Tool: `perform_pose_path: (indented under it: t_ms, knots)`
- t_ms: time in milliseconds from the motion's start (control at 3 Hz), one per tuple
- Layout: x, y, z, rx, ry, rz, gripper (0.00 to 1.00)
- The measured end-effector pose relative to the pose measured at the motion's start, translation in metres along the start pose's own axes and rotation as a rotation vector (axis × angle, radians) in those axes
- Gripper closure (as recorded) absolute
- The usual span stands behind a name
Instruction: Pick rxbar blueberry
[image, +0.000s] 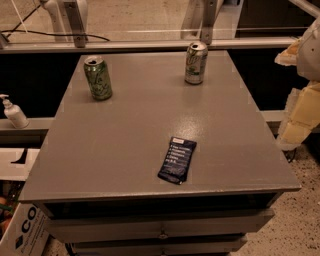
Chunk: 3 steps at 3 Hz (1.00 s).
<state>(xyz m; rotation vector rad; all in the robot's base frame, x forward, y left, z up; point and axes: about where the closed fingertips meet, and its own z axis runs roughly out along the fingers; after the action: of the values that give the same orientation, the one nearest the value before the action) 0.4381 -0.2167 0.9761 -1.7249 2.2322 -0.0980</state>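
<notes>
A grey cabinet (125, 150) fills most of the view, its flat top narrowing toward the back. Two drawer fronts (160, 225) show under its near edge. Speckled floor (295, 220) lies to the lower right. A pale rail (150, 46) runs across behind the cabinet's far edge.

The gripper (300, 120) hangs at the right border of the view, off the cabinet's right side and well apart from everything on the top. It is a cluster of white and yellowish parts, cut by the frame. Whether it is wide or narrow cannot be told, and nothing is seen in its hold.

A white box (22, 230) with dark letters stands on the floor at the lower left.

A green can (98, 78) stands upright near the far left corner of the top. A second can (196, 62), paler, stands upright near the far edge, right of centre. The two are well apart.

The bar (177, 160), dark navy with lines of white text, lies flat near the front edge, a little right of centre. It is slightly tilted, its top end leaning right, and it touches nothing else.

A white pump bottle (14, 114) stands on a ledge left of the cabinet.
</notes>
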Motion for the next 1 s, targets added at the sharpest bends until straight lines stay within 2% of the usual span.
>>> perform_pose_path:
  t_ms: [667,1000]
  knots:
    - [-0.002,0.001,0.0,0.002,-0.009,-0.012,0.0]
    - [-0.015,0.01,0.012,-0.023,-0.047,-0.073,0.0]
